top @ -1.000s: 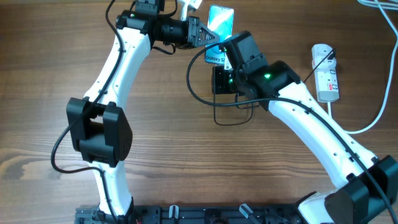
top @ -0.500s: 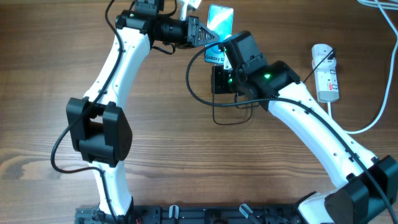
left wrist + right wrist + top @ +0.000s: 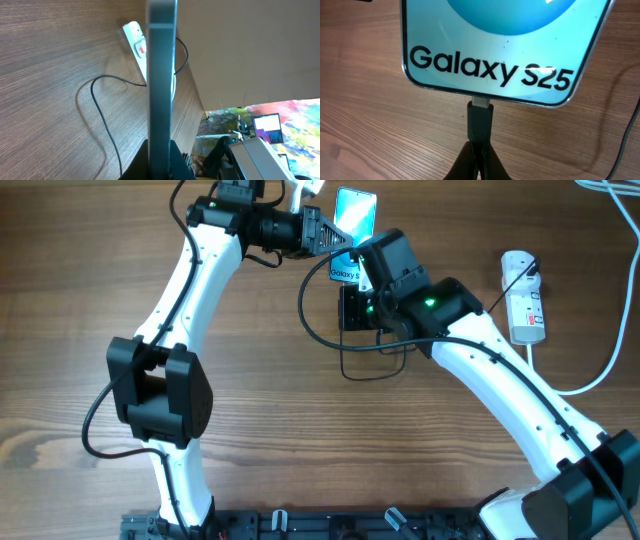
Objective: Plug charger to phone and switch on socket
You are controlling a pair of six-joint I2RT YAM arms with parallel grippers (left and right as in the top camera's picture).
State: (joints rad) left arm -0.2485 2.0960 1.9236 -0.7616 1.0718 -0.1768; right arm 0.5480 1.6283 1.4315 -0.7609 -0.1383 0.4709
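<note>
The phone (image 3: 354, 212) has a cyan screen and is held above the table at the top centre. My left gripper (image 3: 322, 232) is shut on the phone's edge; the left wrist view shows the phone edge-on (image 3: 161, 75) between my fingers (image 3: 160, 160). My right gripper (image 3: 479, 155) is shut on the charger's black plug (image 3: 480, 122). The plug's metal tip meets the port in the phone's bottom edge (image 3: 490, 55), below the "Galaxy S25" text. The charger's thin black cable (image 3: 345, 360) loops on the table. The socket (image 3: 524, 298) lies at the right, apart from both grippers.
The socket's thick white cord (image 3: 610, 360) runs along the right edge of the table. The socket also shows in the left wrist view (image 3: 137, 42), with the black cable (image 3: 105, 115) on the wood. Both arms crowd the top centre.
</note>
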